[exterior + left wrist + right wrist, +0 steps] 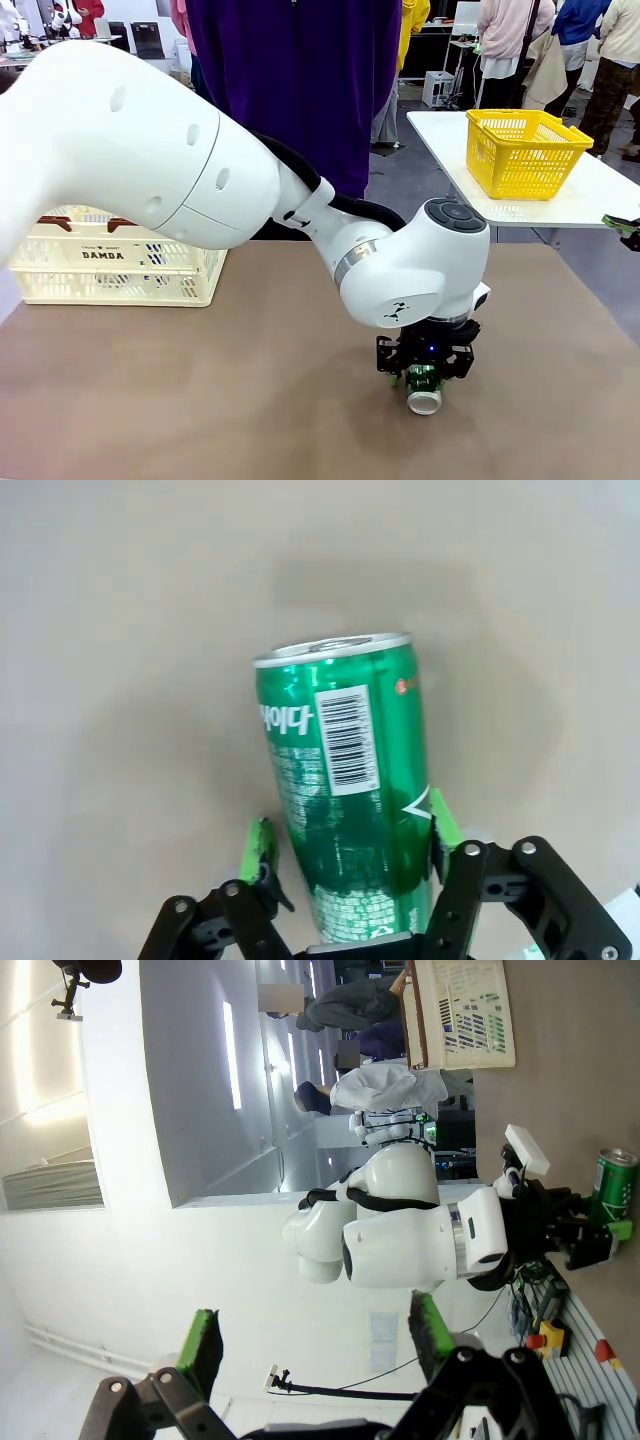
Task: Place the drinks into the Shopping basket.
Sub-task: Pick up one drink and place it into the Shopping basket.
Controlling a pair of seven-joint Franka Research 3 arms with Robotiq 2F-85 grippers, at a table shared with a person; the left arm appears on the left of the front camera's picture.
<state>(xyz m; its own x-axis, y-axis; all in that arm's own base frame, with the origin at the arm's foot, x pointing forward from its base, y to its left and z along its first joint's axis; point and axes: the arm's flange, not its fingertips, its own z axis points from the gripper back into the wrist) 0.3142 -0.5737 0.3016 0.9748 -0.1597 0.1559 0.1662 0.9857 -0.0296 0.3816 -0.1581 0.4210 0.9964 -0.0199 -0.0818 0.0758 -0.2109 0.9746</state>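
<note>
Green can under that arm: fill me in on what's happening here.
The left gripper has its jaws around the green can, which lies on the brown table; the pads look close to its sides, but a firm grip isn't clear. The cream basket sits at the table's far left. The right gripper is open, holding nothing. A person stands across the table.

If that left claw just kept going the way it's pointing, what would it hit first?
The green can, which already sits between the left gripper's jaws. Just past it lies the brown table, so it would probably press the can into the tabletop.
</note>
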